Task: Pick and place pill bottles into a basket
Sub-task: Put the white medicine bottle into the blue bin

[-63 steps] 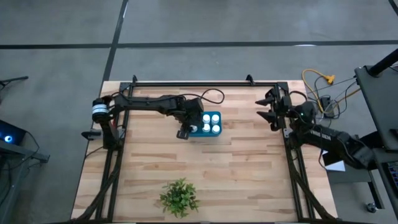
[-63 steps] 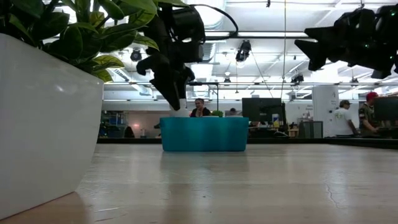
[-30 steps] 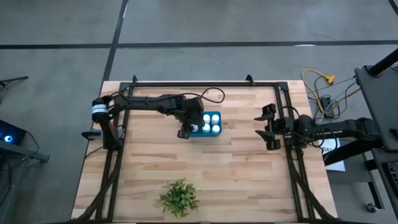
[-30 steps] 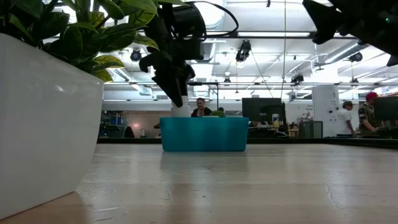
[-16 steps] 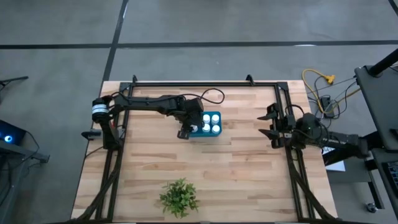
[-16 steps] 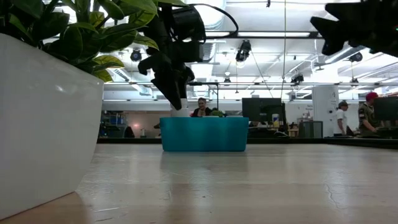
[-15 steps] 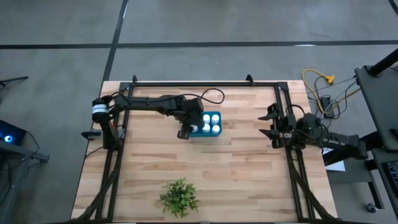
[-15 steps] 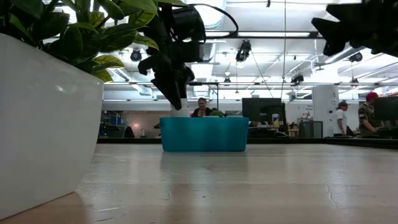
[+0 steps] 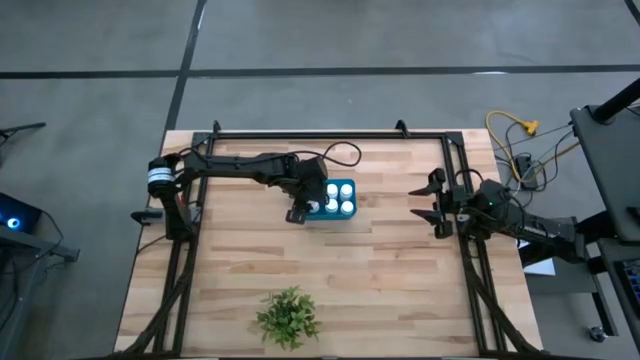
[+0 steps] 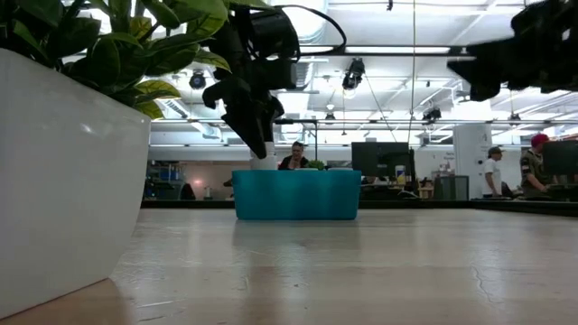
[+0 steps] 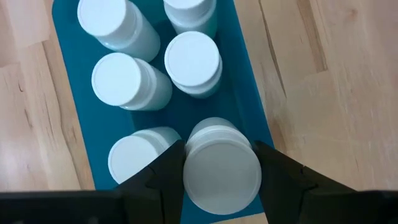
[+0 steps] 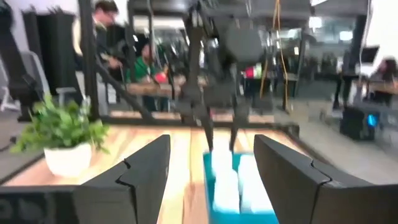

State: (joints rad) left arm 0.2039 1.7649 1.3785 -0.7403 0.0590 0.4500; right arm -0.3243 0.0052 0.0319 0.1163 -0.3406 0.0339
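Sixth bottle sitting clamped between left gripper fingers, hanging over near-left corner of basket. Five other bottles standing inside basket, mid-table. We are seeing left gripper grasping bottle at basket's left edge. Right gripper waiting at table's right edge, jaws spread, holding nothing. Plant near front edge.

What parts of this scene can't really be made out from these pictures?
- Low view: the basket wall hides the pill bottles inside.
- Left wrist view: the left gripper covers the sides of the held bottle; one bottle is cut off by the picture edge.
- Right wrist view: blur hides bottle details beyond the right gripper.
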